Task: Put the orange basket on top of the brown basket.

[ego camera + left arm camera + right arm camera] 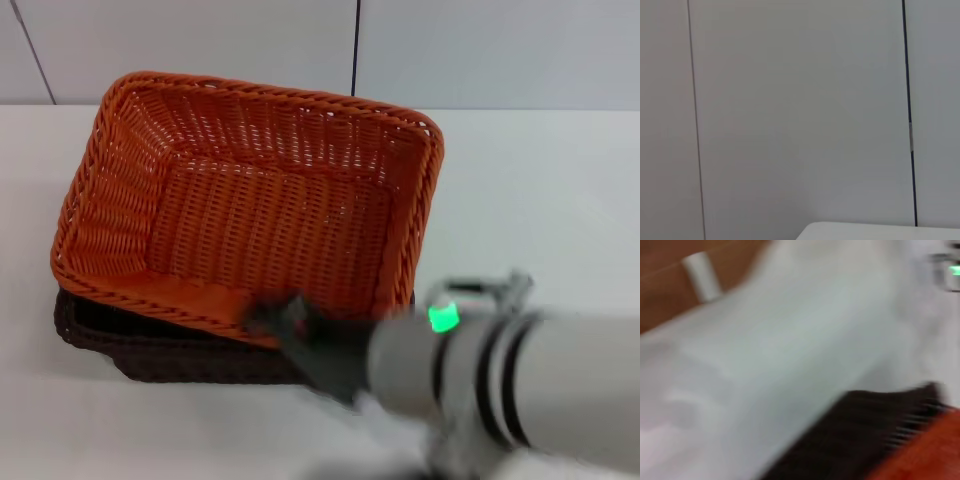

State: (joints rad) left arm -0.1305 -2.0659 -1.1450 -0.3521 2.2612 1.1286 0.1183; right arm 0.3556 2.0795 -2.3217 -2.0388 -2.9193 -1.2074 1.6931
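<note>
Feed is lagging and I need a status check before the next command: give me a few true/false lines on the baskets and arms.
1. The orange basket sits on the brown basket. True.
2. The orange basket lies square on the brown one. False: it is skewed, and the brown basket shows along the near and left edges.
3. The right pincer is at the orange basket's near rim. True.
4. The left arm is over the baskets. False: the head view does not show it.

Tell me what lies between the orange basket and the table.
The brown basket: in the head view it sits under the orange basket on the white table. The right gripper is at the orange basket's near rim.
</note>
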